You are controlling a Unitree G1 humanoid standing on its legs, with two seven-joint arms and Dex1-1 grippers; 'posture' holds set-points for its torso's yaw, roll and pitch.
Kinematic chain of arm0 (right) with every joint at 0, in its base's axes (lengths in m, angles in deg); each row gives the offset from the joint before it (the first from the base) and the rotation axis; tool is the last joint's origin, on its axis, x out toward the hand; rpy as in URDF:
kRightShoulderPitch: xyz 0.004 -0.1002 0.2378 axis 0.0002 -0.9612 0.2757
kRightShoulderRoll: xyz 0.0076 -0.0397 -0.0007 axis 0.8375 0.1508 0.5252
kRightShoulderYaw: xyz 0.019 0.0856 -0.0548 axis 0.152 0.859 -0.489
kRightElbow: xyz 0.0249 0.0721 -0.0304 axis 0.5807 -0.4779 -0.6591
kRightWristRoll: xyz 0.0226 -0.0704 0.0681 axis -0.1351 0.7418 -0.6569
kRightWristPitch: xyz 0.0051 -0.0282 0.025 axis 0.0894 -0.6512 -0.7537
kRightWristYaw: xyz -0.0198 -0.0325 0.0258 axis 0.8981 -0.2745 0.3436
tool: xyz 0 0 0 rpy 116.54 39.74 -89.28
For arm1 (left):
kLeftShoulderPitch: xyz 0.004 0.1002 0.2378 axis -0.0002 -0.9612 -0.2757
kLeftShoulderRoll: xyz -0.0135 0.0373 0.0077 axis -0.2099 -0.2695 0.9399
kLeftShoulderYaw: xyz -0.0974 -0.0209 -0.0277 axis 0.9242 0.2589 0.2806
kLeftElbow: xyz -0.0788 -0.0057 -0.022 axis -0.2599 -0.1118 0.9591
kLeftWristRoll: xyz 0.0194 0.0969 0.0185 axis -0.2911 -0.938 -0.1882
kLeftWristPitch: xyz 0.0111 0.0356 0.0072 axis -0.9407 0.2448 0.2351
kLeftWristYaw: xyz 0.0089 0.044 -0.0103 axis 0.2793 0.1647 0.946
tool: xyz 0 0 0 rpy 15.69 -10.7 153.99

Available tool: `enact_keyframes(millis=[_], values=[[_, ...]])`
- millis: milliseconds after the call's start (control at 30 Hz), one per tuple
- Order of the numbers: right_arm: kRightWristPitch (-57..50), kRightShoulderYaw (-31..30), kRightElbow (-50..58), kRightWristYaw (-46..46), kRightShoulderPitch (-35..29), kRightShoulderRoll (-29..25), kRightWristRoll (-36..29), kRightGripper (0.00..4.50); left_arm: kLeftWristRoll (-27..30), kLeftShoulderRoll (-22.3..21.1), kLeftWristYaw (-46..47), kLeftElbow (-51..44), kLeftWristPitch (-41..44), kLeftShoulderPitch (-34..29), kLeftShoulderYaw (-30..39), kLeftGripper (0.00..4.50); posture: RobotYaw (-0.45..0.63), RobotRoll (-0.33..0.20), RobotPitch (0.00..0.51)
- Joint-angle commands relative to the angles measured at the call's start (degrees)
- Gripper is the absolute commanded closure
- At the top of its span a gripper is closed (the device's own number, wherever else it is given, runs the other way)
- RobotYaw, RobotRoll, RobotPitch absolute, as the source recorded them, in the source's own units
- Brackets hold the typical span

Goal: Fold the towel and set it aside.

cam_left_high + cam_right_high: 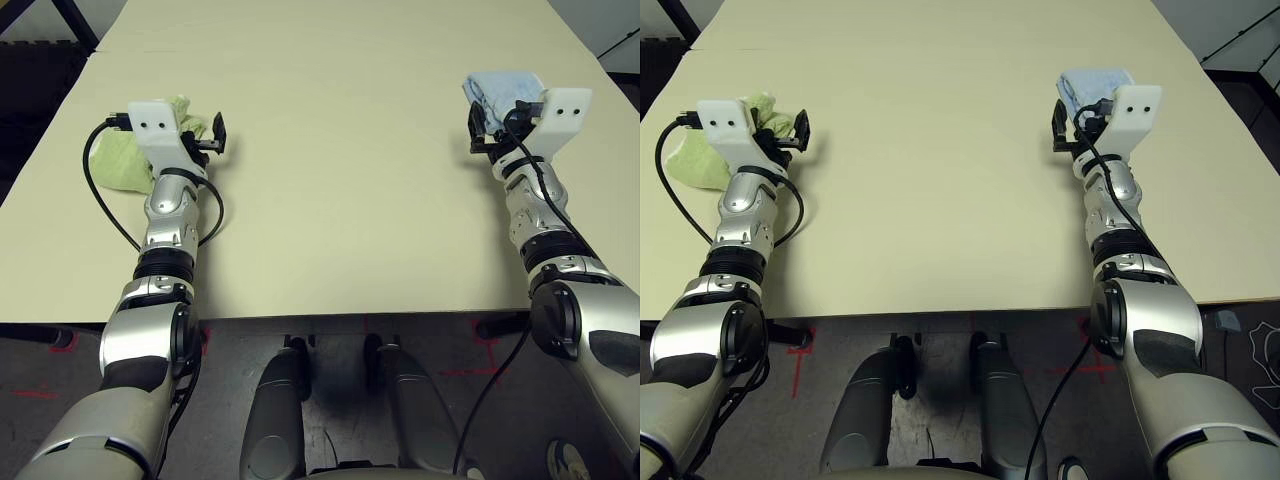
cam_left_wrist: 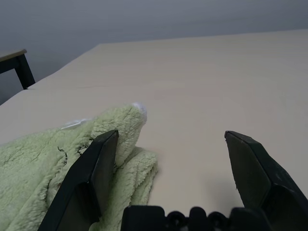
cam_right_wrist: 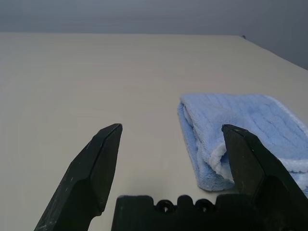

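Nearest to the camera are the two silver forearms, which reach up from the lower corners of the frame over the front edge of the tabletop (image 1: 330, 200).

At the left of the frame, the left claw (image 2: 171, 144) is spread wide and holds nothing. The towel (image 1: 122, 158) lies in a loose, crumpled heap at the left side of the tabletop, near the left edge, partly hidden under the white wrist block of the left arm. In the left wrist view the green pile sits just beside one black finger (image 2: 89, 175), and a small white tag (image 2: 139, 107) shows at its highest fold. I cannot tell if the finger touches the cloth.

The middle of the tabletop is bare and pale.

At the upper right of the frame, the right claw (image 3: 171, 144) is also spread wide and empty. A blue cloth (image 3: 245, 132), folded, lies flat just beyond it, near one finger (image 3: 248, 163).
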State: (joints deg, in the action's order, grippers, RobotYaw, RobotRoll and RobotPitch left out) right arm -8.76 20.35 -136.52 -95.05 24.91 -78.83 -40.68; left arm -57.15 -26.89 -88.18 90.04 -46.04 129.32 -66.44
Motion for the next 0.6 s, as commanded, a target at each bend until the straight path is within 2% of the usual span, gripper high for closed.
enact_keyframes(millis=[33, 600], values=[[-0.7, -0.1, -0.2, 0.1, 0.1, -0.1, 0.3, 0.00, -0.3, -0.5, 0.6, -1.2, -0.6, -1.7, 0.1, 0.02, -0.01, 0.000, 0.249], [-1.0, 0.0, -0.5, 0.5, 0.6, 0.1, 0.3, 0.00, -0.3, -1.1, 0.8, -0.5, -0.5, -1.0, 0.1, 0.02, 0.00, 0.000, 0.234]])
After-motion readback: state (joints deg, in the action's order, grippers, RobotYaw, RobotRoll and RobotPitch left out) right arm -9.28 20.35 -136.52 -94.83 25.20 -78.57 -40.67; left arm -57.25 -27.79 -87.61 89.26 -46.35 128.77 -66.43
